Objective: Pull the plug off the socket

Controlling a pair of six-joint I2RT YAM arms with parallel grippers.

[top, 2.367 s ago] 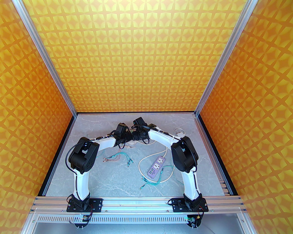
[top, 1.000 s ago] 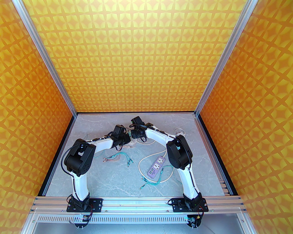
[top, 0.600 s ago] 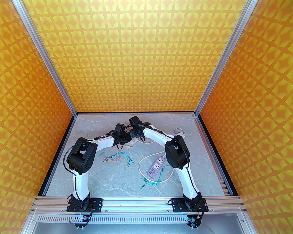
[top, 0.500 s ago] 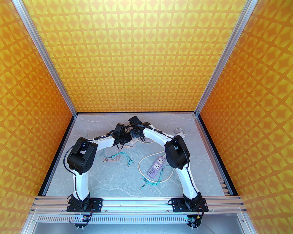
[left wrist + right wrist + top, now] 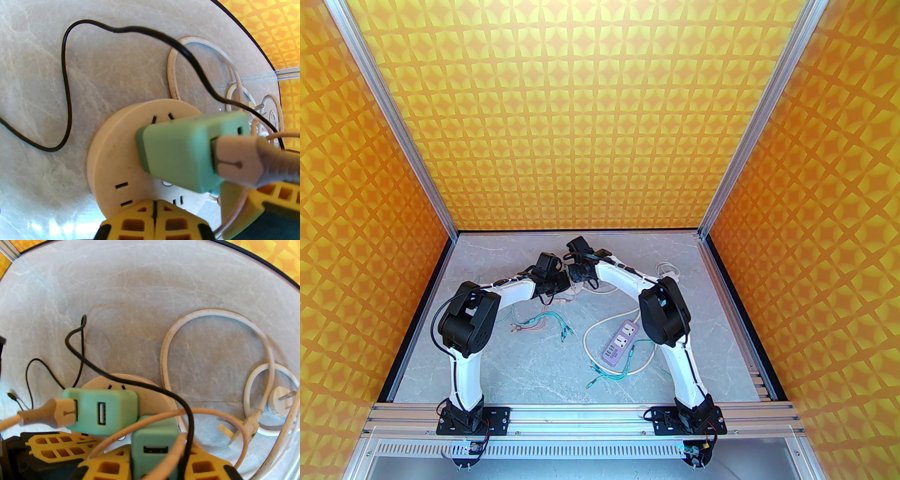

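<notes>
A round cream socket (image 5: 117,150) (image 5: 152,400) lies on the marble table. A green plug (image 5: 178,152) (image 5: 100,411) with a pink USB cable stands in it. A second green plug (image 5: 153,434) sits at the socket's near side, and my right gripper (image 5: 157,451) is shut on it, one yellow finger on each side. I cannot tell whether its prongs are in the socket. My left gripper (image 5: 154,206) is shut with nothing in it, its tips pressed on the socket's rim. From above, both wrists (image 5: 565,276) meet at the back middle and hide the socket.
A purple power strip (image 5: 621,344) with a white cord lies right of centre, and teal cable bundles (image 5: 548,323) (image 5: 618,372) lie nearby. A loose white cord with a plug (image 5: 279,401) and a thin black cable (image 5: 65,93) lie beside the socket. Orange walls enclose three sides.
Both arms have shifted slightly, with the left elbow a little further right. The two grippers stay together at the socket and their grips are the same.
</notes>
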